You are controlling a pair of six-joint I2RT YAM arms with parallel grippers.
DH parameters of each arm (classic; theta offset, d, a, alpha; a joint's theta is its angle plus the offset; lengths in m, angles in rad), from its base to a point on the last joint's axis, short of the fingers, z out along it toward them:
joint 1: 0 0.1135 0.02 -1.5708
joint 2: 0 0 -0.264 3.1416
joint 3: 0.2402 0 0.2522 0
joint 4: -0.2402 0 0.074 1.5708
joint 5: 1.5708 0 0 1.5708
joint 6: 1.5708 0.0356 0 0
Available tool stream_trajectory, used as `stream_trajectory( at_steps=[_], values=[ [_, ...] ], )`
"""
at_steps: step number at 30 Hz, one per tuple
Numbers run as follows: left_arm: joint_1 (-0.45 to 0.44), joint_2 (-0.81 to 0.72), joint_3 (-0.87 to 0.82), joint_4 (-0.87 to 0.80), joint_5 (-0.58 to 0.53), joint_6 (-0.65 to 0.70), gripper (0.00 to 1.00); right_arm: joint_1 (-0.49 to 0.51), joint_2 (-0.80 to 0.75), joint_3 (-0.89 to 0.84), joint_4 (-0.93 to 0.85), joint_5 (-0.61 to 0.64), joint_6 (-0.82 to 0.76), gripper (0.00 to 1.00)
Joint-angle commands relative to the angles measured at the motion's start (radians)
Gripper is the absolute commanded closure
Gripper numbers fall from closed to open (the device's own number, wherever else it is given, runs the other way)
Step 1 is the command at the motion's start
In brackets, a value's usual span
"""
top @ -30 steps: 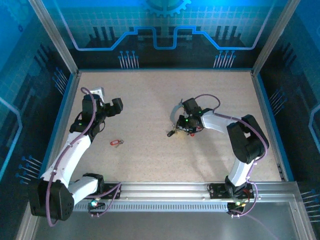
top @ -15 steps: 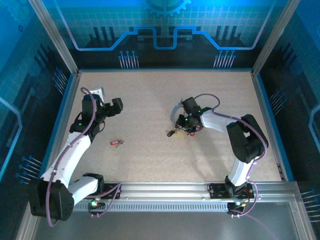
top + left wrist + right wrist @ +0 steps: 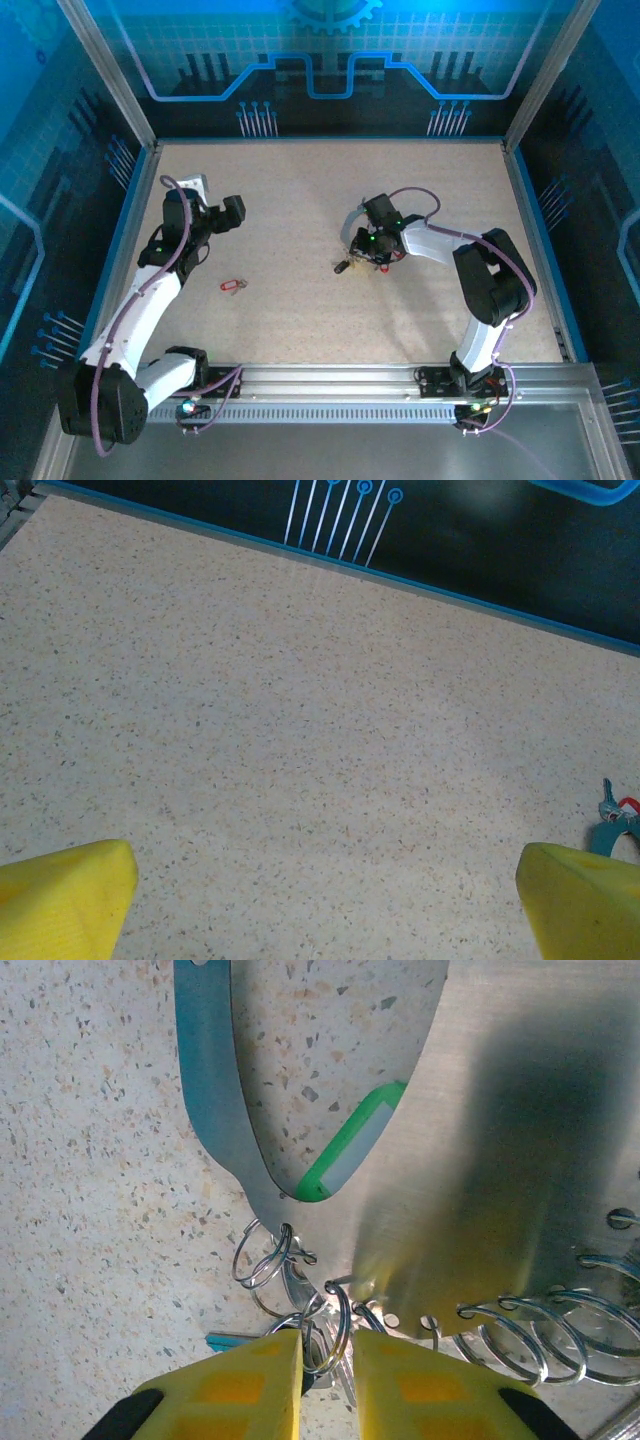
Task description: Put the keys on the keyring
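While both arms sit as a second ago, red-tagged key lies unmoved on table between them. Left gripper spread wide, empty. Right wrist close-up resolves what overhead blurs: right gripper nearly closed, pinching keyring by silver ring, mid-table; green tag beside teal band.

Speckled beige tabletop, blue-lit walls

Keyring: band cut off at the top edge.
Green tag: upper end hidden behind a blurred silver surface.
Key: clear of a finger of the left gripper, red tag cut by the right edge.
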Motion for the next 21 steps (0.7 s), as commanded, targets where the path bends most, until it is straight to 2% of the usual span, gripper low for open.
stream_trajectory(
  at_steps=[1, 8, 10, 21],
  values=[
    [0.000, -0.025, -0.015, 0.017, -0.014, 0.002, 0.01, 0.009, 0.029, 0.002, 0.004, -0.017, 0.022, 0.77],
    [0.000, -0.031, -0.017, 0.018, -0.018, 0.001, 0.01, 0.010, 0.042, 0.003, 0.010, -0.020, 0.033, 0.75],
    [0.000, -0.031, -0.019, 0.018, -0.019, 0.002, 0.01, 0.010, 0.042, 0.001, 0.018, -0.025, 0.037, 0.78],
    [0.000, -0.034, -0.018, 0.018, -0.021, 0.002, 0.01, 0.008, 0.058, 0.009, 0.026, -0.051, 0.102, 0.82]
  ],
)
